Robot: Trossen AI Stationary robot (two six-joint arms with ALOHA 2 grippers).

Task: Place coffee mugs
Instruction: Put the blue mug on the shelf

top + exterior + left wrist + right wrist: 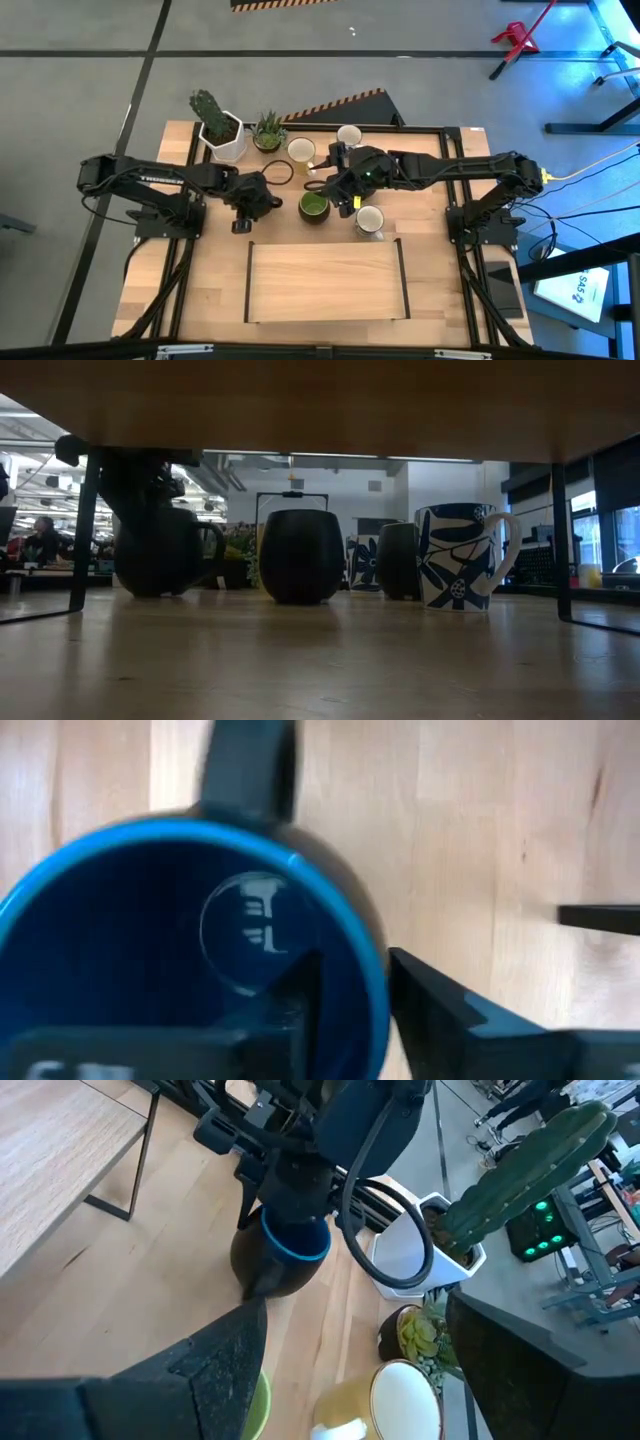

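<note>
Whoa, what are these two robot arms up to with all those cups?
They are setting out coffee mugs on a wooden table. The left claw is gripping the rim of the blue mug, one finger inside and one outside. The right claw hovers open beside the green mug. A patterned mug, a yellow one and a white one stand nearby, close to a potted cactus.

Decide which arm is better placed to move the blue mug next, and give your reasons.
Left. The left gripper straddles the blue mug's rim, one finger inside and one outside. The right gripper hovers by the green mug, open and empty.
</note>
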